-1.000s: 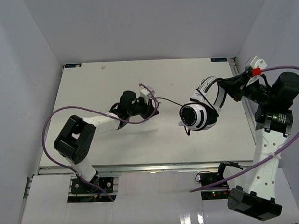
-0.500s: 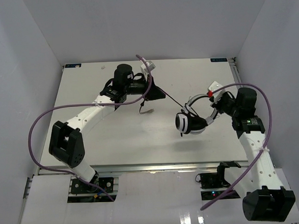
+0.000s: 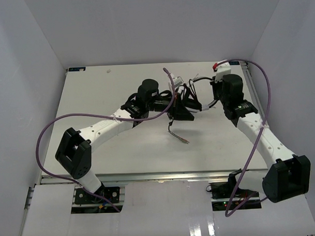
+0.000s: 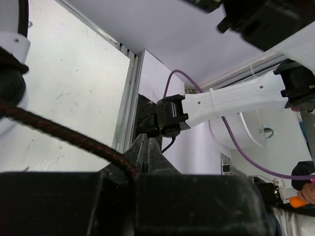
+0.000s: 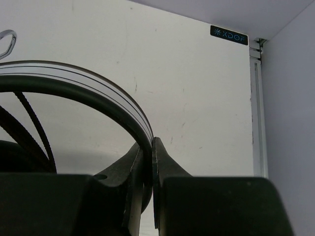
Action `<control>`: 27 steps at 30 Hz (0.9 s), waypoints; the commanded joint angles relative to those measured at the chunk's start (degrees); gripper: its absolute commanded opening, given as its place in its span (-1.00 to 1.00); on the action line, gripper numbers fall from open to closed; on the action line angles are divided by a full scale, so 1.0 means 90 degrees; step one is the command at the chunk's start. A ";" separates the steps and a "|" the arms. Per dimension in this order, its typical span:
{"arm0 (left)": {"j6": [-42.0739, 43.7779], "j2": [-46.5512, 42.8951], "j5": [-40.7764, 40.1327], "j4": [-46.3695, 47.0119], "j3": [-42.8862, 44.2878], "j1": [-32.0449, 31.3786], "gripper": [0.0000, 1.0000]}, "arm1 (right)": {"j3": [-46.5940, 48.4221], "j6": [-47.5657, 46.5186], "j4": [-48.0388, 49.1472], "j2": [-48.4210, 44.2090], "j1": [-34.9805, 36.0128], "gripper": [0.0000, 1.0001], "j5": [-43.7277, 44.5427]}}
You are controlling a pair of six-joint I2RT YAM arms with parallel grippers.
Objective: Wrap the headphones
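The headphones [image 3: 184, 102] are held up over the middle back of the table between both arms. My right gripper [image 3: 213, 101] is shut on the black-and-white headband [image 5: 98, 93], which arcs left from the jaws [image 5: 149, 142]. My left gripper [image 3: 170, 103] is shut, and the dark braided cable [image 4: 64, 135] runs into the base of its closed jaws [image 4: 146, 140]. A loose length of cable [image 3: 174, 132] hangs below the headphones, and its plug end [image 3: 185, 141] lies on the table. The ear cups are mostly hidden by the grippers.
White walls enclose the table on three sides. A metal rail [image 4: 127, 98] runs along the table's edge. The right arm [image 4: 231, 101] and its purple cable [image 4: 236, 147] cross the left wrist view. A small red-and-white part [image 3: 218, 68] sits at the back right.
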 commanded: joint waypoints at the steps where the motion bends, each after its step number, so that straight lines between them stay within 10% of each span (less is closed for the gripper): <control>1: -0.0416 -0.0418 -0.0340 0.0821 -0.0392 -0.0236 -0.80 | 0.1239 0.2034 0.0096 0.0224 -0.0072 -0.85 0.0588; 7: -0.0283 -0.0227 -0.1194 0.1253 -0.0754 -0.0509 -0.29 | 0.2214 0.3316 -0.0592 0.0620 -0.0320 -0.85 -0.0532; 27: 0.2167 0.0168 -0.3341 0.2311 -0.2453 -0.1257 0.21 | 0.2729 0.5139 -0.0990 0.0651 -0.1594 -0.85 -0.3736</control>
